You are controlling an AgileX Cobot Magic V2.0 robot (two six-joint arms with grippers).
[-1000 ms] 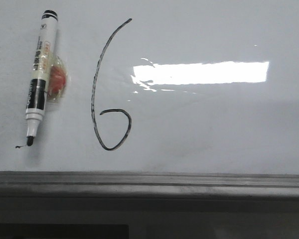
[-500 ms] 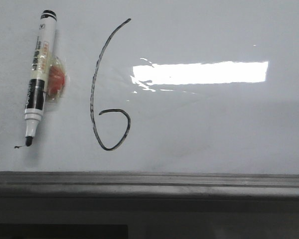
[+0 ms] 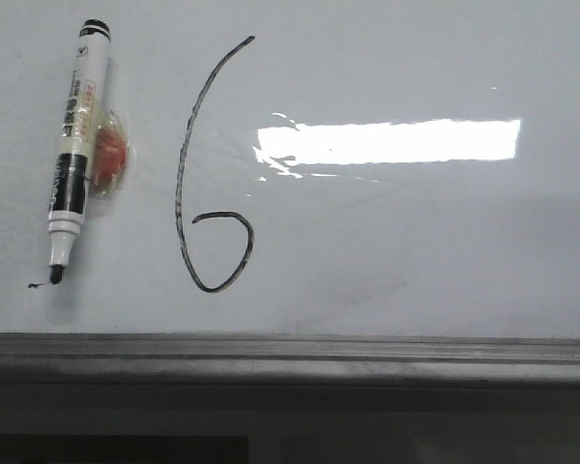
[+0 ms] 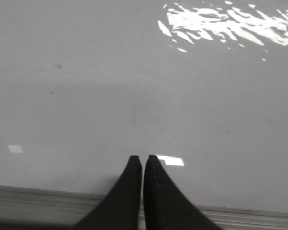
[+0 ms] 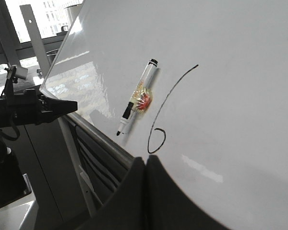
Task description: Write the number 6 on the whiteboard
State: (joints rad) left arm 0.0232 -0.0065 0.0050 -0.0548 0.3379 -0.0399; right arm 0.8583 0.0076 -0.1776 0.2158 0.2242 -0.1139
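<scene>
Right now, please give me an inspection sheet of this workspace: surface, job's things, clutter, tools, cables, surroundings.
Surface: whiteboard, glossy, with a bright light reflection; grey tray strip along its lower edge.
Job's things: 6 drawn in black, loop not closed.
Clutter: marker on the board left of the 6, uncapped, tip down, an orange-red holder behind it; small smudge by the tip.
Tools: left tool shut, empty; right tool shut, empty.
Cables: a black one looping by the left tool, in the right wrist view.
Surroundings: board stand and windows in the right wrist view.
</scene>
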